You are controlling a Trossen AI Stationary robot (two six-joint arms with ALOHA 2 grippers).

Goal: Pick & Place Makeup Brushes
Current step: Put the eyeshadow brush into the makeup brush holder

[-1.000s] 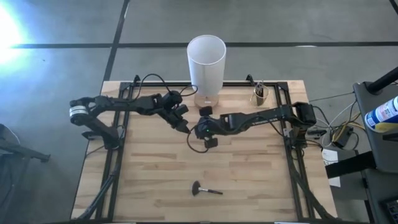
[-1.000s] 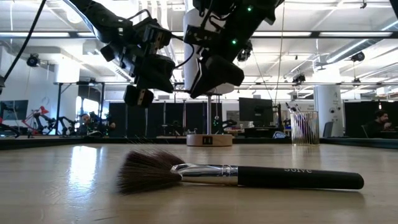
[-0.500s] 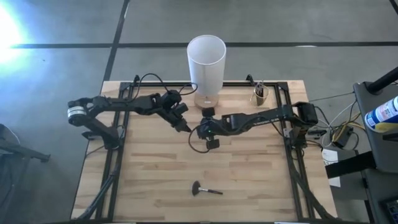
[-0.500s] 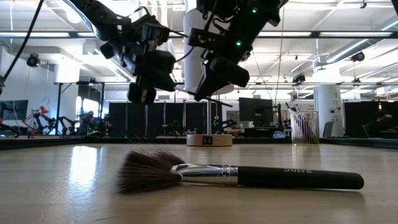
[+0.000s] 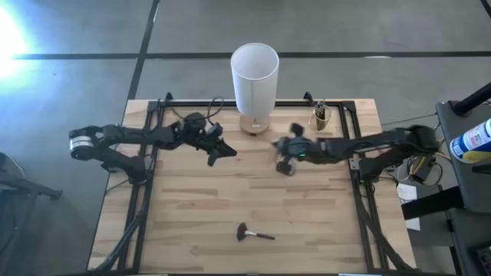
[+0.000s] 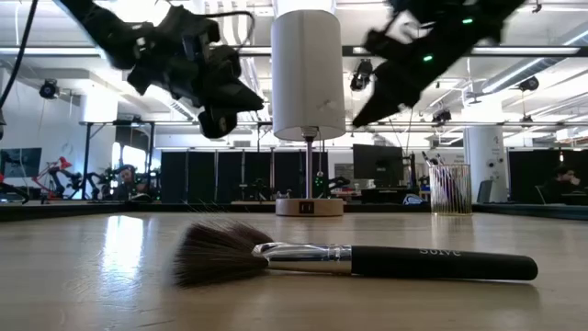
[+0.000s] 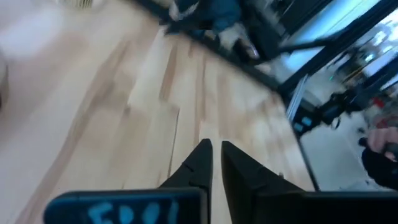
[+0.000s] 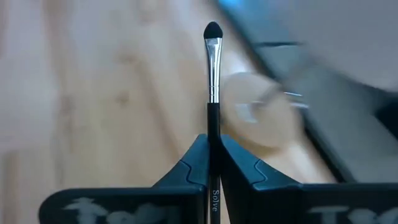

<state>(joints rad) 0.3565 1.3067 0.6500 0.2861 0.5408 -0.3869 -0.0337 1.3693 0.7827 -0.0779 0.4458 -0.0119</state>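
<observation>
My right gripper (image 5: 285,153) (image 8: 213,138) hangs above the table's far middle, shut on a thin makeup brush (image 8: 213,74) with a silver ferrule and a small dark tip. My left gripper (image 5: 224,150) (image 7: 214,148) hangs left of the lamp base, shut and empty. A fluffy-headed brush (image 5: 253,233) (image 6: 349,260) lies flat on the table near the front edge. Several more brushes stand in a glass holder (image 5: 320,116) (image 6: 450,188) at the far right. My right gripper pinches the brush's dark handle (image 8: 213,121) between its two fingers. The brush lies along the fingers and sticks out past their tips, bristle tip (image 8: 213,28) ahead. The gripper reaches in from the table's right. The brush is clear of the table.
A tall white cylinder lamp (image 5: 255,73) on a round wooden base (image 5: 255,123) stands at the table's far middle, between the two grippers. Black frame rails (image 5: 153,130) run along the left, right and far edges. Bare wood lies between the grippers and the fluffy brush.
The two grippers stood close together at the table's middle and have drawn apart. My left gripper has risen a little and turned. My right gripper has gone toward the right edge and a little farther back, carrying the thin brush.
</observation>
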